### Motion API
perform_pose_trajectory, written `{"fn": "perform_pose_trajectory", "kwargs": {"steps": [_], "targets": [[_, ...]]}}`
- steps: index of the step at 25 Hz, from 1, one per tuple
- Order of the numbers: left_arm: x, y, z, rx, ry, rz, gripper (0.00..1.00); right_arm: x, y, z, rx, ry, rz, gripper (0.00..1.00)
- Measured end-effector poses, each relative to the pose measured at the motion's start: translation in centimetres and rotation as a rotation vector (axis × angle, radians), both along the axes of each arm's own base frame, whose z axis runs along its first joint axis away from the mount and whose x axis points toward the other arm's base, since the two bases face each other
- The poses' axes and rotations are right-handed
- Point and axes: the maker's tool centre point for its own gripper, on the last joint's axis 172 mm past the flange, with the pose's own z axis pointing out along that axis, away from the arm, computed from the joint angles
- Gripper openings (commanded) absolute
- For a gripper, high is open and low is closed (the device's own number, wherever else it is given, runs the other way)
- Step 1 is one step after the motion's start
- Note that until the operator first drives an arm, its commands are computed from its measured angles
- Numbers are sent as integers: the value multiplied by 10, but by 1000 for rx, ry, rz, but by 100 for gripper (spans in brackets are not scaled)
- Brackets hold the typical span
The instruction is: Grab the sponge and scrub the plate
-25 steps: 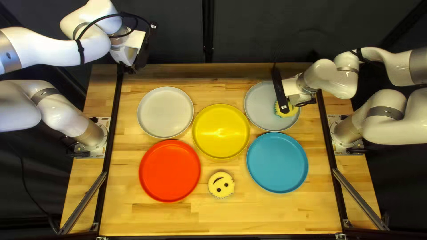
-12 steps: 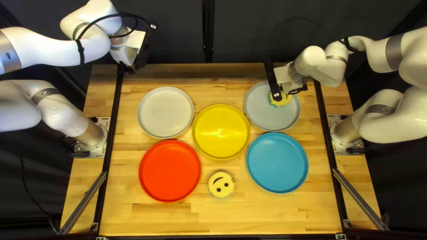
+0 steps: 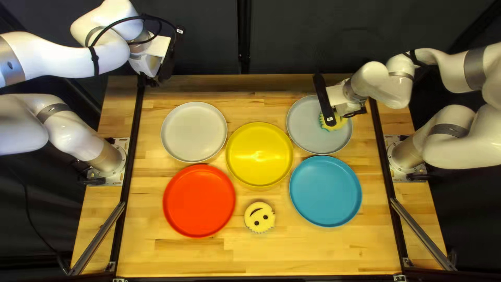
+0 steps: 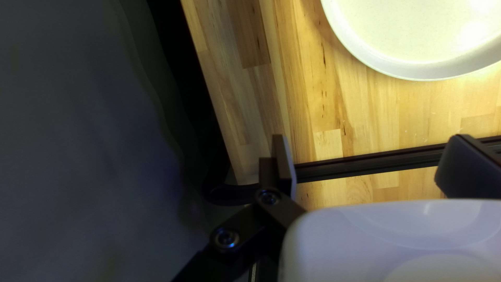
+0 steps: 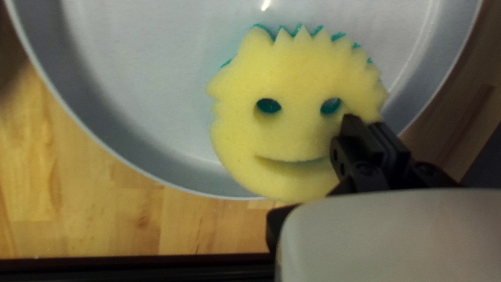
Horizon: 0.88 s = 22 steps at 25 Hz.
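right claw pinches a round, jagged-edged foam sponge over smooth grey plate; left claw spread.

Top left view, bench | back: far-left plate, far-right plate beneath first sponge | centre: middle plate | front: near-left plate, second sponge between, near-right plate

Smiling yellow sponge, over grey plate
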Motion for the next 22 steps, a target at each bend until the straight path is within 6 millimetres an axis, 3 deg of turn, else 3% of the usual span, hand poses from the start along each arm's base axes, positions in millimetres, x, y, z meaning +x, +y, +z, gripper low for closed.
{"fn": "perform_pose_trajectory", "kwargs": {"steps": [5, 16, 22], "targets": [[0, 0, 0, 0, 0, 0, 100, 6, 6, -2, -5, 8, 12, 0], [0, 0, 0, 0, 0, 0, 100, 25, -55, -6, 10, 16, -3, 0], [0, 0, 0, 0, 0, 0, 100, 26, -64, -4, 15, 14, -9, 0]]}}
